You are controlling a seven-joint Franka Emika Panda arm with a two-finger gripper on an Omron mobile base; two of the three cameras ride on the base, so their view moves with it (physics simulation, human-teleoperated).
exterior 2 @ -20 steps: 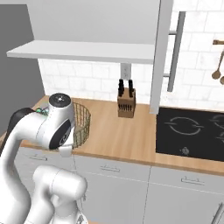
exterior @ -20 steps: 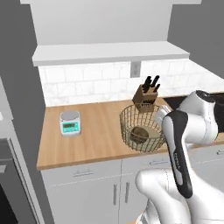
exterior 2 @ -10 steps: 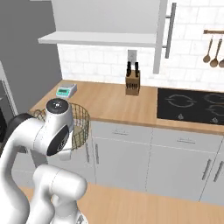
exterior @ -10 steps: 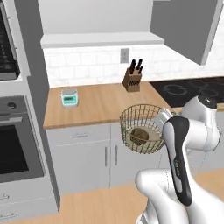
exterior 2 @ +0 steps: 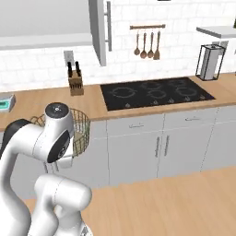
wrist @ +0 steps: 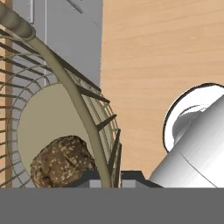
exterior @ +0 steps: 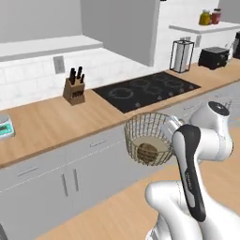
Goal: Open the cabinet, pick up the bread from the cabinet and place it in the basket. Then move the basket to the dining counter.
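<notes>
The brass wire basket (exterior: 146,136) hangs in the air in front of the grey base cabinets, over the wood floor. The dark brown bread (exterior: 146,152) lies on its flat base. My gripper (wrist: 109,178) is shut on the basket's rim (wrist: 83,109), and the bread (wrist: 61,162) sits just left of the fingers. In the right base view the basket (exterior 2: 82,131) shows partly behind my arm. The light grey wall cabinet (exterior 2: 98,30) stands with its door swung out edge-on above the counter; it also hangs at the top of the left base view (exterior: 117,26). The dining counter is out of view.
A wood counter (exterior: 51,122) holds a knife block (exterior: 74,89), a black cooktop (exterior: 145,89), a small scale (exterior: 3,127), a wire rack (exterior: 182,55) and a toaster (exterior: 213,56). Utensils (exterior 2: 147,44) hang on the wall. Open wood floor (exterior 2: 175,198) lies to the right.
The whole scene has shifted: the base has backed off the counter and turned right. The basket with the bread stays in my shut gripper, now over the floor instead of the counter.
</notes>
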